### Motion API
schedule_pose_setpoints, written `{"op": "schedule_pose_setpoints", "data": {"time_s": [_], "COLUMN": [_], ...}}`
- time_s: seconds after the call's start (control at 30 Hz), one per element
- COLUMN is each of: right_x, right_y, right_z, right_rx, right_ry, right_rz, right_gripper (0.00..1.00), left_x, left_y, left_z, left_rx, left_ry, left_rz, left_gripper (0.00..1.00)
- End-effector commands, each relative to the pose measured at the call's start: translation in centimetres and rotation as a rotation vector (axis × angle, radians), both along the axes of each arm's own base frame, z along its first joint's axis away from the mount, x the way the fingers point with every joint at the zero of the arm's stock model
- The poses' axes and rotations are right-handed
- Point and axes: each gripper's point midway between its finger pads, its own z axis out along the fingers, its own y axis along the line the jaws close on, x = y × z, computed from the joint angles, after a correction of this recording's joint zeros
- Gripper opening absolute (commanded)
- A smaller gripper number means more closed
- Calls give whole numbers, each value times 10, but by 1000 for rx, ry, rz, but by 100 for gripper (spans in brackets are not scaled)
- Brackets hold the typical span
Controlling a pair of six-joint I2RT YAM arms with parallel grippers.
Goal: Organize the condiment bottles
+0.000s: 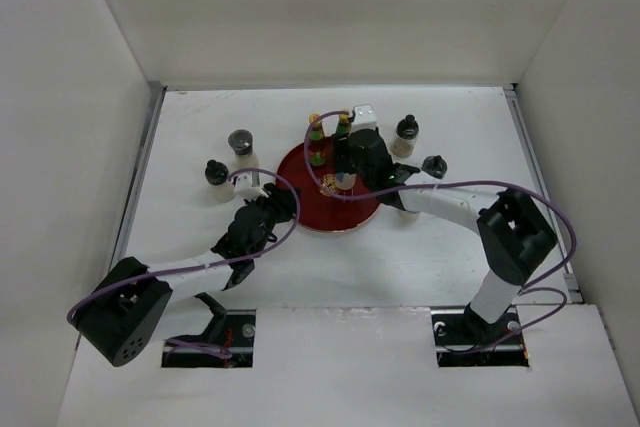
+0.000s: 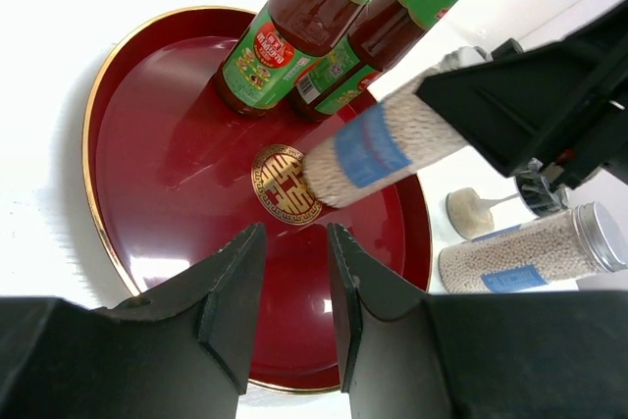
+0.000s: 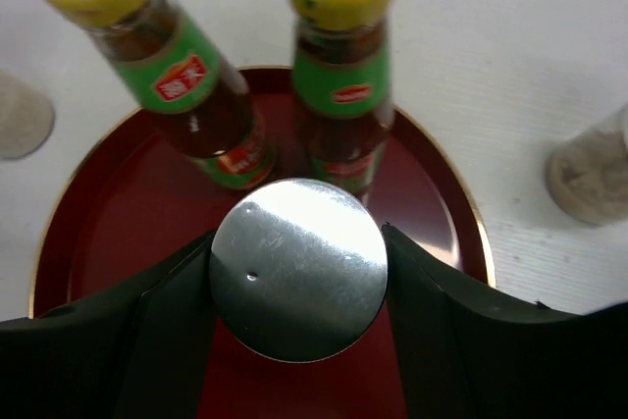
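Two red sauce bottles with green necks and yellow caps stand at the back of the round dark-red tray. My right gripper is shut on a speckled shaker with a blue label, fingers on both sides of its silver cap. The shaker's base hangs over the tray beside its gold emblem. My left gripper hovers over the tray's near-left rim, its jaws almost together with nothing between them. A second shaker stands on the table beside the tray.
Black-capped jars stand on the table around the tray: two on the left and two on the right. White walls close in the table.
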Motion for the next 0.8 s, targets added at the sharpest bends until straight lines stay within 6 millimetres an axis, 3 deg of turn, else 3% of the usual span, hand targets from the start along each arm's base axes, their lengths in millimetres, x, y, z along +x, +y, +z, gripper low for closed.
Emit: {"op": "schedule_pose_setpoints", "data": {"time_s": [0.0, 0.13, 0.23, 0.33, 0.43, 0.57, 0.67, 0.77], "right_x": [18, 18, 16, 11, 3, -23, -45, -77], "right_y": [35, 46, 51, 49, 39, 5, -47, -111], "right_z": [72, 54, 48, 58, 78, 102, 98, 84], "right_rx": [149, 131, 133, 130, 141, 149, 118, 31], "right_ry": [-171, -145, -136, -153, -182, -221, -205, -147], "right_rz": [33, 51, 53, 59, 60, 28, -79, -254], "right_gripper": [59, 63, 76, 88, 93, 93, 91, 90], "left_x": [2, 3, 3, 4, 3, 4, 3, 3], "left_y": [-3, -1, 1, 1, 0, 2, 1, 1], "left_z": [22, 18, 22, 17, 20, 19, 20, 19], "left_rx": [-53, -58, -62, -58, -62, -61, -64, -55], "left_ry": [-64, -50, -64, -48, -56, -55, -57, -57], "left_rz": [-6, -2, 4, 6, 2, 9, 5, 6], "left_gripper": [30, 30, 30, 30, 33, 34, 34, 34]}}
